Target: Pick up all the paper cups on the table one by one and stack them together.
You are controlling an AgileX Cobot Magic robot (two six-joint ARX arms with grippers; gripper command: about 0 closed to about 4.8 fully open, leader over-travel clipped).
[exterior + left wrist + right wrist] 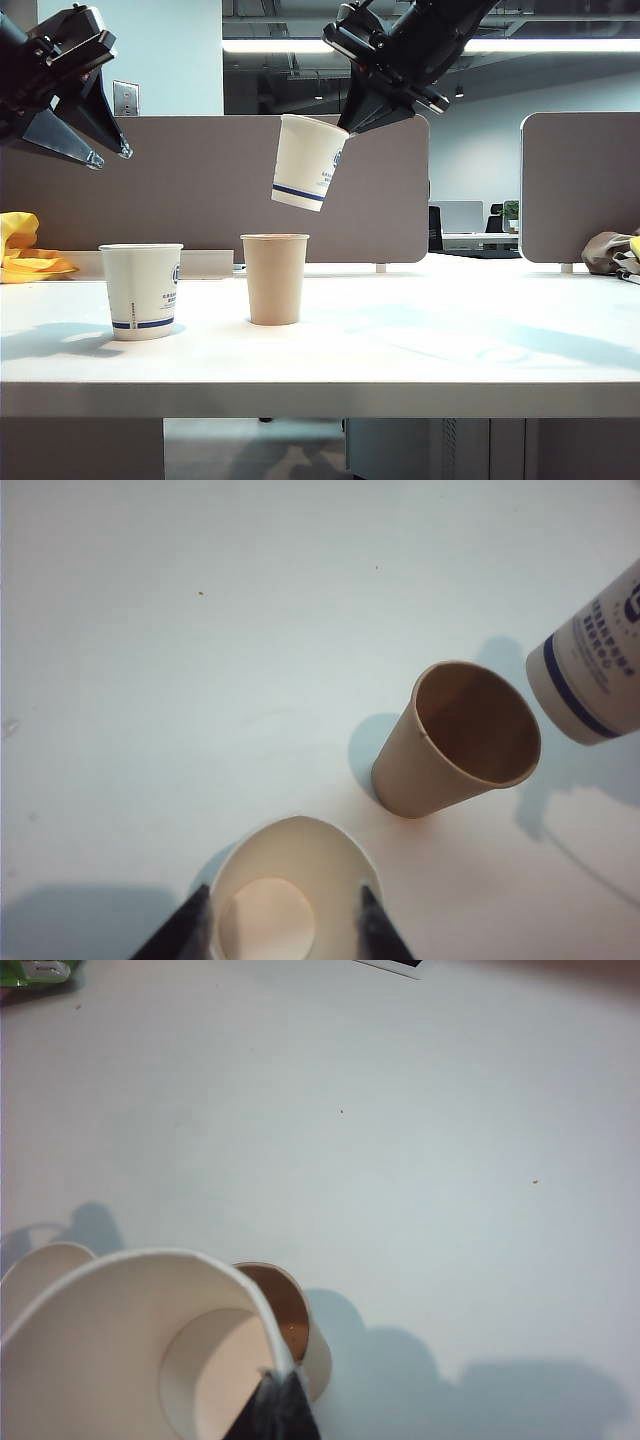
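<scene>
1. The table (420, 340) fills the lower half of the exterior view; 2 cups stand upright on it at lower left, and a 3rd hangs in the air above them.
2. The tan cup (274, 278) stands left of centre, mouth up. In the left wrist view it sits right of centre (455, 742), its brown inside showing.
3. The standing white cup (141, 290), with a blue band near its base, is to the left of the tan cup and apart from it. It lies at the bottom edge of the left wrist view (285, 890).
4. The left gripper (95, 140) hangs at upper left of the exterior view, above the standing white cup. Its fingers (372, 920) are partly open and grip nothing; they frame that cup's rim from above, probably without touching it, though the view is cropped.
5. The right gripper (350, 128) reaches down from top centre, clamped on the rim of the lifted white cup (308, 162).
6. That cup tilts, base toward lower left, above and slightly right of the tan cup, clear of it. The right wrist view looks into its mouth (130, 1350), with the tan cup's rim (285, 1305) just behind.
</scene>
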